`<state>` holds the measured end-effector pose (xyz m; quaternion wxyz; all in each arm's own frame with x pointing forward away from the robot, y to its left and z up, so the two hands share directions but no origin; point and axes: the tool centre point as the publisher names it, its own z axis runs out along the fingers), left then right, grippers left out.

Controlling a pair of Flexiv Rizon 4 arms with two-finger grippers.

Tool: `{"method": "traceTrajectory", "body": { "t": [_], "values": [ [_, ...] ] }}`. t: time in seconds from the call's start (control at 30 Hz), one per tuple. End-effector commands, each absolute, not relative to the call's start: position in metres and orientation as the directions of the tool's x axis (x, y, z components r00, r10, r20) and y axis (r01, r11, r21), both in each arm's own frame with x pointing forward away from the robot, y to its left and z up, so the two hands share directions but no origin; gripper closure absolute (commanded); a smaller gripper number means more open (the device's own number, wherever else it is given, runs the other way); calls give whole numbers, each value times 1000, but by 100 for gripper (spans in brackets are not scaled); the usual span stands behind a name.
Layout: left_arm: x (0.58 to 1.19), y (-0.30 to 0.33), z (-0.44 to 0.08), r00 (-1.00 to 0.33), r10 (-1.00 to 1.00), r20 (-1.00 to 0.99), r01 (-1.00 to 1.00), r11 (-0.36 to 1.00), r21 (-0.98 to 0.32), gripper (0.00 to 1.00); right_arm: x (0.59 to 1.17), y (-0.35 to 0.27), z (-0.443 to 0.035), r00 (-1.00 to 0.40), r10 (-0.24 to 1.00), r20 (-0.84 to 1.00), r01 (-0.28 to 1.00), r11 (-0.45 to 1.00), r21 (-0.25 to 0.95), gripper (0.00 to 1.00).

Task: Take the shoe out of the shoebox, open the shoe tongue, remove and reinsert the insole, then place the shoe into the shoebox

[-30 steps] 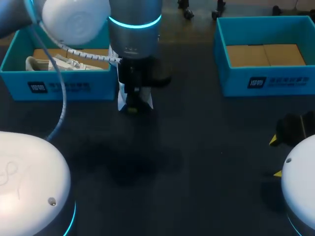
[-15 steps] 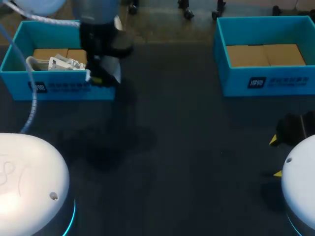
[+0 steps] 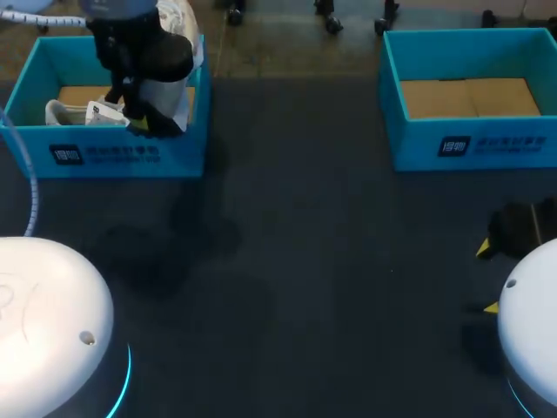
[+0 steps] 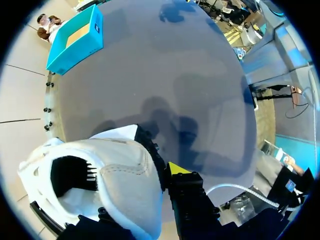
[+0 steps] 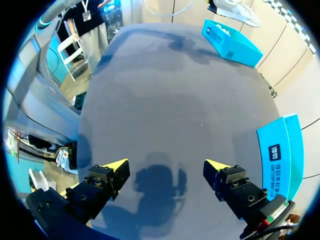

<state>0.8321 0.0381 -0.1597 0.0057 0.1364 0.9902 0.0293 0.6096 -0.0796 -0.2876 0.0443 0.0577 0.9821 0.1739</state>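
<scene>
Two blue shoeboxes are seen in the head view at the far side of the dark table, well apart: the left shoebox and the right shoebox. One white shoe is held in the air over the right end of the left shoebox by the left gripper, whose jaws are clenched on it. One second shoe, also white, is laid inside the left shoebox on brown cardboard. In the right shoebox only brown cardboard is seen. The right gripper is kept at the near right of the table, its two yellow tips apart.

In the left wrist view, the shoe is seen close up with its opening turned toward the camera. One yellow fingertip is pressed against its side, while the other is hidden behind the shoe. One shoebox, the right one, is seen far across the table.

In the right wrist view, two yellow fingertips are spread wide over bare table, so the jaws are released and nothing is grasped. The right shoebox is seen just beside the gripper. The left shoebox is seen far ahead, with the white shoe above it.
</scene>
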Motion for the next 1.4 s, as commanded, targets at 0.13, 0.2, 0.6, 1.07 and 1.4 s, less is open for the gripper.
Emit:
{"method": "traceTrajectory", "body": {
  "t": [0.13, 0.2, 0.6, 1.07, 1.4],
  "values": [
    [858, 51, -162, -967, 257, -4, 255, 963, 82, 100, 608, -79, -288, -989, 130, -71, 98, 934, 344, 0],
    [886, 68, -160, -973, 229, -3, 228, 969, 90, 100, 608, -79, -288, -989, 130, -71, 98, 934, 344, 0],
    [999, 152, -150, -989, 147, 19, 148, 988, 48, 100, 608, -79, -288, -989, 130, -71, 98, 934, 344, 0],
    [1018, 172, -151, -986, 168, 16, 168, 985, 44, 100, 608, -79, -288, -989, 130, -71, 98, 934, 344, 0],
    [1040, 196, -163, -976, 218, -4, 218, 976, -12, 100, 608, -79, -288, -989, 130, -71, 98, 934, 344, 0]
  ]
}}
